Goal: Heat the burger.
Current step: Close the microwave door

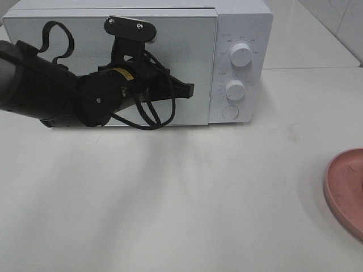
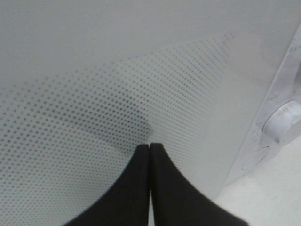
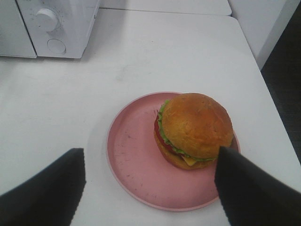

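Burger [image 3: 195,130] sits just ahead of and between your spread right hand [image 3: 150,188]; left hand [image 2: 149,155], pressed together, faces the microwave door [image 2: 117,84].

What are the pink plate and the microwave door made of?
The pink plate looks like matte plastic: dull, with fine scuff marks. The microwave door looks like smooth glossy glass or plastic printed with a grid of tiny dots; which one can't be told.

White microwave [image 1: 238,34] with grey-dotted door [image 2: 117,94], pink plate [image 3: 136,165], tan-brown burger [image 3: 195,129] with green frill.
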Robot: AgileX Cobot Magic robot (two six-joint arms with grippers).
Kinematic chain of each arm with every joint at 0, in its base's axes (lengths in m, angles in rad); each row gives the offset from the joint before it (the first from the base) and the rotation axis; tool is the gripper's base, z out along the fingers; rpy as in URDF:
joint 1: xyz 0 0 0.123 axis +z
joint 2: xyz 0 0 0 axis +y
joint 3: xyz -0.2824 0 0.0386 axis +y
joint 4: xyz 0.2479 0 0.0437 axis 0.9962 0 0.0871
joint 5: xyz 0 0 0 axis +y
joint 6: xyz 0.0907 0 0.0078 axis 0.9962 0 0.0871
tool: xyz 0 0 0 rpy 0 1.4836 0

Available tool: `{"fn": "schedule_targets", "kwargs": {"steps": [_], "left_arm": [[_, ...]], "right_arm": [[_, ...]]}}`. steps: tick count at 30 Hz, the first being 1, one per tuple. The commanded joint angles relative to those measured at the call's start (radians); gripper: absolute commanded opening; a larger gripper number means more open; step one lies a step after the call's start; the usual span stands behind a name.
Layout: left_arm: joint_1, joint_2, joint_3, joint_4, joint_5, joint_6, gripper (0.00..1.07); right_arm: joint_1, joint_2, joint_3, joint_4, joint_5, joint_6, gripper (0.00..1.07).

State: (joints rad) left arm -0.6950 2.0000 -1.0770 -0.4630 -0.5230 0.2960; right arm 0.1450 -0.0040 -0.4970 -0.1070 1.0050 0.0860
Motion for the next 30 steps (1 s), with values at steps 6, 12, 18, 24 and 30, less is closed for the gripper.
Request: {"fn": "schedule_targets", "kwargs": {"steps": [6, 12, 18, 24, 30], "left_arm": [[0.028, 0.005, -0.079, -0.066, -0.139, 0.019, 0.0], [0.028, 0.034, -0.146, -0.07, -0.128, 0.026, 0.0], [0.006, 0.017, -0.159, -0.101, -0.08, 0.093, 0.0], [-0.061, -0.063, -0.11, -0.131, 0.04, 0.151, 0.0], [-0.105, -0.149, 0.014, -0.142, 0.126, 0.151, 0.12]], "right_arm": [[-0.005, -0.027, 0.0, -0.009, -0.007, -0.007, 0.76], [-0.005, -0.027, 0.0, -0.009, -0.007, -0.007, 0.76], [-0.005, -0.027, 0.0, -0.009, -0.007, -0.007, 0.76], [-0.005, -0.027, 0.0, -0.009, -0.007, -0.007, 0.76], [-0.005, -0.027, 0.0, -0.009, -0.007, -0.007, 0.76]]}}
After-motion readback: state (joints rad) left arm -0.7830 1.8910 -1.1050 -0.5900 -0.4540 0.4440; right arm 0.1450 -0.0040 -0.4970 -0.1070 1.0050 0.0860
